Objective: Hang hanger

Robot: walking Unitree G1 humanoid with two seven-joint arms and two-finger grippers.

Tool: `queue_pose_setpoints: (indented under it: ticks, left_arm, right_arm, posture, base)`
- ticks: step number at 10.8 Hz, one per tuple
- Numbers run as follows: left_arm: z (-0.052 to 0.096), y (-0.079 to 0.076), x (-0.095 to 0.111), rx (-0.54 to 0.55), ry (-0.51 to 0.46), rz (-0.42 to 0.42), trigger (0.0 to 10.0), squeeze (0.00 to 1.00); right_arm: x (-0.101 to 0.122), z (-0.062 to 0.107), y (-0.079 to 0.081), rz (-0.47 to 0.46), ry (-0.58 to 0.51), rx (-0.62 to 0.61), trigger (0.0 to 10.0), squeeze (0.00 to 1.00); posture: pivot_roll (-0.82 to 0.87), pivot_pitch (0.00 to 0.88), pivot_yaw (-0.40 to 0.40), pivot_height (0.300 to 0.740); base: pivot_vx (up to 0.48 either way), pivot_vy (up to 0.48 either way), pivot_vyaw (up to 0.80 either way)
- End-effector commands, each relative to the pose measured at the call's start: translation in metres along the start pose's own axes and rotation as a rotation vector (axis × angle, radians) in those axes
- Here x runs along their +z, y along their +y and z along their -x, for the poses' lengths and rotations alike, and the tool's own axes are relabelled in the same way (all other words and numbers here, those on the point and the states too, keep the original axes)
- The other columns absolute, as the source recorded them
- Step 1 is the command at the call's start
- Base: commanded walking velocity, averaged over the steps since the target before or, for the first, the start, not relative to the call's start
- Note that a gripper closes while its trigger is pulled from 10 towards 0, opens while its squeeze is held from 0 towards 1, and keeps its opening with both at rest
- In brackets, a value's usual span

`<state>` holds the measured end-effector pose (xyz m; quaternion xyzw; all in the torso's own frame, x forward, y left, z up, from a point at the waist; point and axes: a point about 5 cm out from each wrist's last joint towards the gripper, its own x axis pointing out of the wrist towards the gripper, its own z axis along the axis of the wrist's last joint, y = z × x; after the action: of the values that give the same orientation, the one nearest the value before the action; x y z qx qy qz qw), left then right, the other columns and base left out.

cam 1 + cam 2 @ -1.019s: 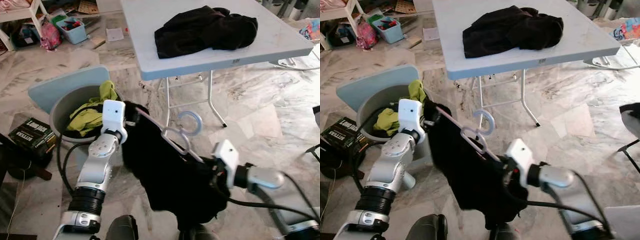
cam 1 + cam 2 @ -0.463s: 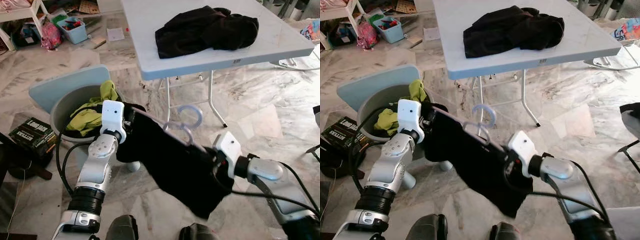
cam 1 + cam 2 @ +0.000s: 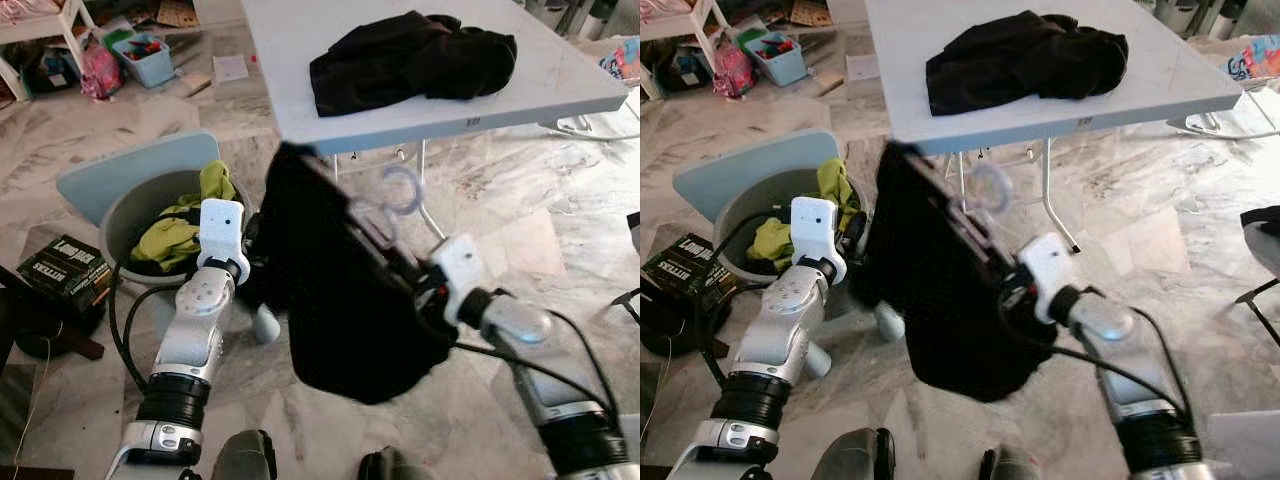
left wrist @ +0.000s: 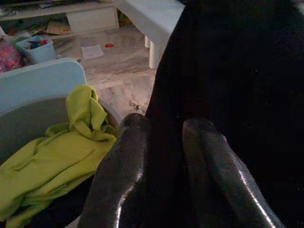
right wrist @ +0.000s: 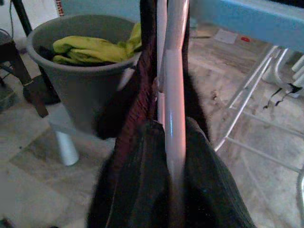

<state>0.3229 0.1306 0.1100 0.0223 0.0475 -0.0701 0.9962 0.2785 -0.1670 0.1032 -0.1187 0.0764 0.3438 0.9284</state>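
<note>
One hanger [image 3: 385, 205] with black garment [image 3: 345, 300]; right hand [image 3: 425, 285] clenched on hanger, left hand [image 4: 166, 175] open.

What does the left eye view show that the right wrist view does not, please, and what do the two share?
Left eye view alone: the table with a black pile, the left hand, a box. Right wrist view alone: a close look at the hanger's pale bar running between the right hand's fingers. Both: the black garment, the grey bin with green cloth.
</note>
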Motion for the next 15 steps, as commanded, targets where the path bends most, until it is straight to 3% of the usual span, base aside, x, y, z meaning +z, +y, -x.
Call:
queue_pose_setpoints:
  ticks: [1,2,3,4,5,8,15]
  left_arm:
    - [0.002,0.005,0.000,0.022,-0.007,-0.015,0.0,0.00]
    - [0.002,0.007,0.000,0.029,-0.006,-0.017,0.0,0.00]
    - [0.001,0.006,-0.001,0.025,0.004,-0.010,7.3,0.00]
    - [-0.001,-0.003,0.002,-0.032,-0.012,0.078,10.0,0.80]
    - [0.000,-0.017,0.007,-0.102,-0.026,0.167,10.0,1.00]
    - [0.003,-0.039,0.008,-0.186,-0.029,0.216,10.0,1.00]
    - [-0.002,-0.034,0.004,-0.179,0.014,0.179,10.0,1.00]
  right_arm:
    - [0.007,-0.002,0.005,0.028,-0.033,0.018,10.0,0.00]
    - [0.008,-0.004,0.008,0.013,-0.046,0.010,10.0,0.00]
    - [0.013,-0.007,0.011,-0.009,-0.065,0.014,10.0,0.00]
    - [0.019,-0.008,0.015,-0.007,-0.083,0.032,10.0,0.00]
    - [0.022,-0.009,0.017,-0.007,-0.100,0.026,10.0,0.00]
    - [0.021,-0.014,0.023,0.019,-0.110,0.001,10.0,0.00]
    - [0.018,-0.013,0.034,0.065,-0.095,0.066,10.0,0.00]
  posture:
    - [-0.06,0.072,-0.002,0.740]
    - [-0.06,0.073,-0.003,0.740]
    - [-0.06,0.073,-0.003,0.740]
    - [-0.06,0.076,-0.004,0.740]
    - [-0.07,0.076,-0.005,0.740]
    - [-0.07,0.078,-0.004,0.740]
    - [-0.07,0.075,-0.003,0.740]
  base:
    - [0.000,0.000,0.00]
    - [0.000,0.000,0.00]
    - [0.000,0.000,0.00]
    - [0.000,0.000,0.00]
    - [0.000,0.000,0.00]
    - [0.000,0.000,0.00]
    - [0.000,0.000,0.00]
